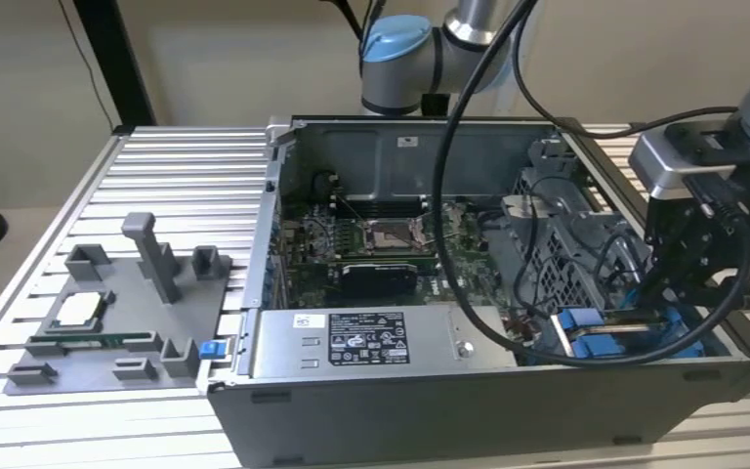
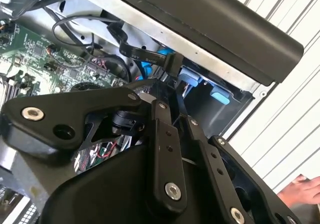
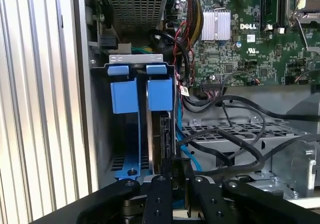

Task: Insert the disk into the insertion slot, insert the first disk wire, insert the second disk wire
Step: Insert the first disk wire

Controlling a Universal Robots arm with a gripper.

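A: Jaws?
B: The gripper (image 3: 178, 179) has its jaws drawn close, pinching a black wire plug (image 3: 175, 163). Both wrist views look that way.
A: Disk?
B: The disk (image 3: 162, 134) stands edge-on inside the insertion slot (image 3: 160, 93), in line with a blue tab, with a blue rail just beside it. The plug is right at the disk's near edge. Can't tell if they're touching.
A: Wider scene?
B: In the exterior view the gripper hangs low over the blue bay, at the exterior view's right of the open computer case (image 1: 479, 410). The case sits on the slatted bench (image 1: 167, 161).
A: Anything else?
B: There's a person's hand (image 2: 302, 189) outside the case, in the second wrist view.
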